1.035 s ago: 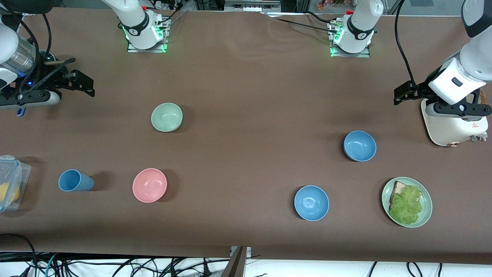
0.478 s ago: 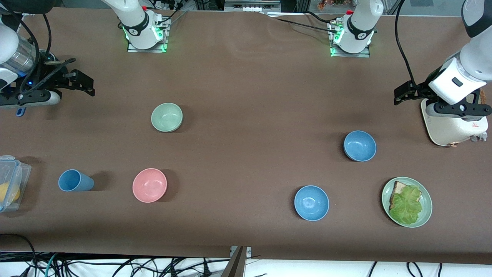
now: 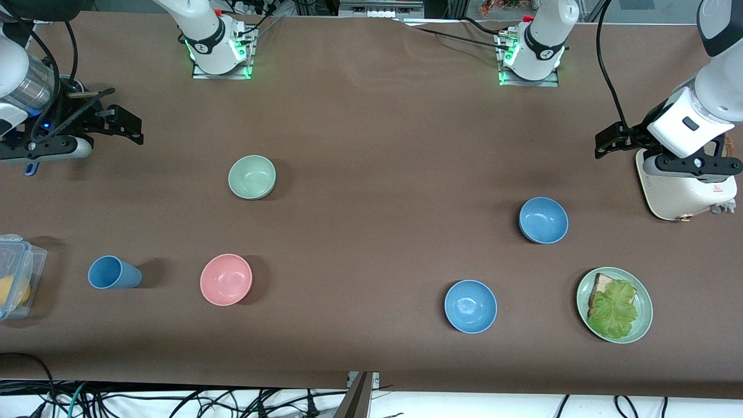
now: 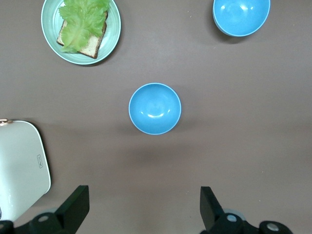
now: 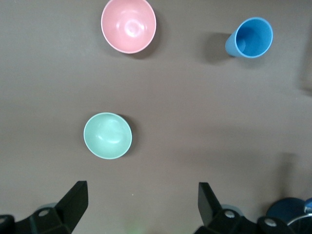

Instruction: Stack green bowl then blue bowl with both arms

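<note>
Watching both arms parked at the ends of the brown-clothed desk [image 3: 371, 133]; nothing is grasped yet. The right gripper [image 5: 139, 207] hangs over its own end of the desk, black fingers [image 5: 73, 202] spread wide and empty. The left gripper [image 4: 141, 209] hangs beside the white boxy appliance [image 3: 685, 188], fingers [image 4: 75, 207] likewise spread and empty.

The small round matte sage-green bowl [image 3: 252, 177] sits upright toward the right arm's end, farther from the front camera than the small round pink bowl [image 3: 226, 279] and the blue plastic cup [image 3: 114, 273]. Two small round mid-blue bowls stand toward the left arm's end: one blue bowl [image 3: 543, 220] nearer the appliance, the second blue bowl [image 3: 470, 306] nearer the front camera, beside the flat green plate with bread and lettuce [image 3: 615, 305]. A clear lidded container [image 3: 16, 273] sits at the desk edge by the cup.

Risks as I judge them:
- Two near-identical blue bowls: the left arm could go for either; in its wrist view, one lies nearly centred ahead of the fingers.
- The bowls look smooth and shallow-walled; a rim pinch off-centre could tip one or let it slip.
- Both arms converging on one stacking spot could collide if not sequenced.
- The left arm's start beside the appliance leaves little clearance.
</note>
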